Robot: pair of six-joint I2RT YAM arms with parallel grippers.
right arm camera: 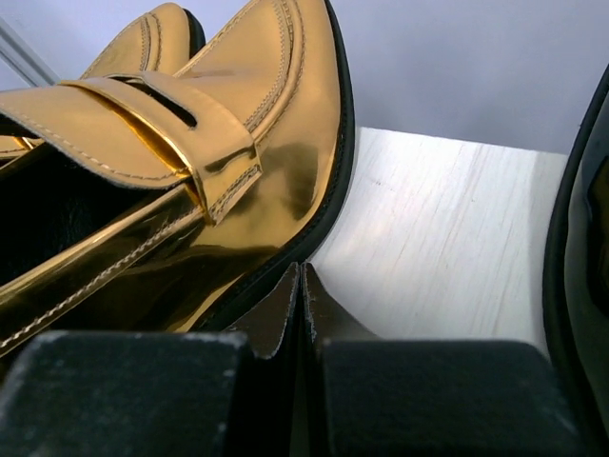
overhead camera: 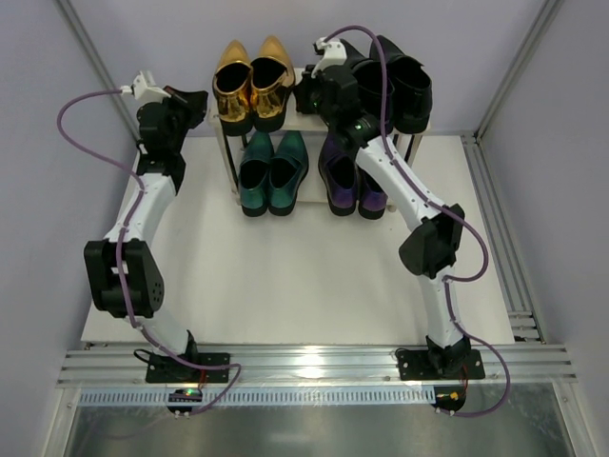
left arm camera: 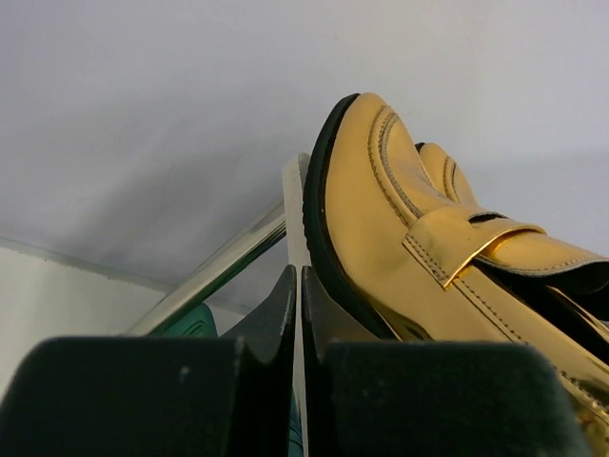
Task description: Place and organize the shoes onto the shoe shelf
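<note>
The shoe shelf stands at the back of the table. The gold pair and the black pair sit on its top board. The teal pair and the purple pair sit on the lower tier. My left gripper is shut and empty, just left of the gold pair; its wrist view shows a gold shoe close on the right of the gripper. My right gripper is shut and empty on the top board, between a gold shoe and a black shoe.
The white table spreads in front of the shelf. A metal frame rail runs along the right side. Grey walls close in behind and beside the shelf. A bit of teal shoe shows below the shelf edge in the left wrist view.
</note>
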